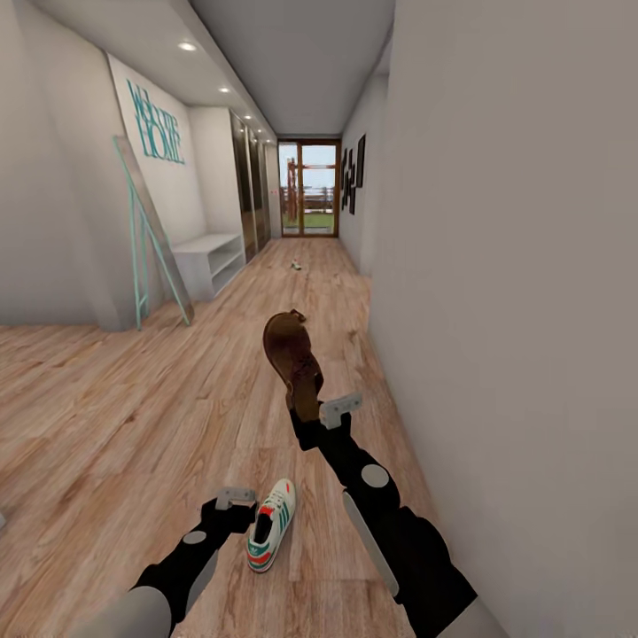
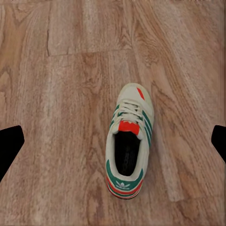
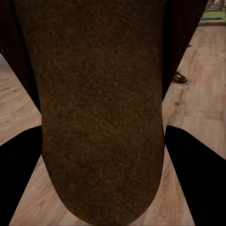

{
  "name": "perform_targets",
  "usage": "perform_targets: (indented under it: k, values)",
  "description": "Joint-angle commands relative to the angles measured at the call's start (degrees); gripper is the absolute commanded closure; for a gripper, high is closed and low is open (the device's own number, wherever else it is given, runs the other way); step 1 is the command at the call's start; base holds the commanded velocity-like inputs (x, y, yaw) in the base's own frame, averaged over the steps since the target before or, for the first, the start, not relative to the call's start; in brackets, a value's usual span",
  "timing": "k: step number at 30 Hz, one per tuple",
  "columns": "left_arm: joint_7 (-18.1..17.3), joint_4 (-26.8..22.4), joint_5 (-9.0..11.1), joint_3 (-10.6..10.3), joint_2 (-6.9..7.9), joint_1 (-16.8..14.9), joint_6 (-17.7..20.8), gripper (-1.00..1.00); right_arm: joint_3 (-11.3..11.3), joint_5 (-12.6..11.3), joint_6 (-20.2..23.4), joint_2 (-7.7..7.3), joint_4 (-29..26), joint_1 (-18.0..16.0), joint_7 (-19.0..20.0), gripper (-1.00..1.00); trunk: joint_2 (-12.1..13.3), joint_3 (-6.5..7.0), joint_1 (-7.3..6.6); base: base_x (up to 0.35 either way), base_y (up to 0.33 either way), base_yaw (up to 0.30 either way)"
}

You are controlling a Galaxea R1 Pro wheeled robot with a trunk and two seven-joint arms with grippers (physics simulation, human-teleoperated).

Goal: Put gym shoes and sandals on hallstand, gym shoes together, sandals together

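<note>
A white gym shoe (image 1: 272,525) with green stripes and an orange-red heel lies on the corridor floor (image 1: 133,416) near me. My left gripper (image 1: 232,509) hovers just left of it. In the left wrist view the gym shoe (image 2: 128,146) lies below the open left gripper (image 2: 113,141), whose dark fingertips (image 2: 9,146) sit wide apart. My right gripper (image 1: 306,409) is shut on a brown sandal (image 1: 288,353), held up off the floor with its sole (image 3: 99,113) toward the wrist camera. Another small brown sandal (image 3: 179,77) lies on the floor farther off. The pale hallstand (image 1: 211,257) stands far down on the left.
A teal-framed mirror (image 1: 151,230) leans on the left wall before the hallstand. The right wall (image 1: 514,310) runs close beside my right arm. A small pale thing (image 1: 296,264) lies far down the floor, too small to identify. A glass door (image 1: 307,186) ends the corridor.
</note>
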Motion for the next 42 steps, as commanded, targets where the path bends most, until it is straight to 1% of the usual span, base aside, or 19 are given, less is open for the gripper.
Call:
perform_targets:
  k: [1, 5, 8, 11, 14, 19, 28, 35, 42]
  values:
    - [-0.29, -0.13, -0.5, 0.49, -0.21, -0.04, -0.18, -1.0, 0.05, -0.59, 0.26, 0.0, -0.09, -0.03, -0.19, 1.0, -0.44, -0.33, 0.21, 0.0, 0.0, 0.0]
    - [-0.86, -0.58, -0.5, 0.45, -1.02, -0.05, -0.13, -1.0, 0.03, -0.6, 0.32, 0.0, -0.12, -0.03, -0.19, 1.0, -2.05, -1.42, 1.09, 0.0, 0.0, -0.012]
    - [-1.38, -0.77, -0.5, 0.26, -1.26, -0.3, -0.04, -1.0, 0.05, -0.63, 0.34, 0.0, -0.13, -0.03, -0.19, 1.0, -3.25, -2.23, 1.75, 0.0, 0.0, -0.045]
    - [-2.31, -0.89, -0.5, -0.49, -1.33, -0.76, 0.11, -1.0, 0.09, -0.64, 0.63, 0.0, -0.13, -0.03, -0.19, 1.0, -4.44, -3.04, 2.4, 0.0, 0.0, -0.071]
    - [-2.82, -0.94, -0.53, -1.1, -1.22, -0.92, 0.23, -1.0, 0.1, -0.65, 1.05, 0.0, -0.13, -0.03, -0.19, 1.0, -4.48, -3.98, 2.48, 0.0, 0.0, -0.111]
    - [-3.3, -0.85, -0.52, -1.45, -0.79, -0.99, 0.29, -1.0, 0.11, -0.61, 1.33, 0.0, -0.13, -0.04, -0.19, 1.0, -4.55, -5.44, 2.61, 0.0, 0.0, -0.136]
    - [-3.67, -0.86, -0.66, -1.54, -0.66, -0.63, 0.2, -1.0, 0.12, -0.57, 1.31, 0.0, -0.08, -0.04, -0.23, 1.0, -4.67, -7.58, 2.84, 0.0, 0.0, -0.034]
    - [-3.56, -0.85, -0.65, -1.55, -0.21, -0.32, -0.45, -1.0, 0.12, -0.48, 1.24, 0.0, 0.0, -0.03, -0.28, 1.0, -4.76, -9.13, 3.02, 0.0, 0.0, -0.001]
    - [-3.3, -0.88, -0.54, -1.67, -0.23, -0.22, -0.85, -1.0, 0.12, -0.48, 1.23, 0.0, -0.04, -0.03, -0.28, 1.0, -4.76, -9.13, 3.02, 0.0, 0.0, 0.0]
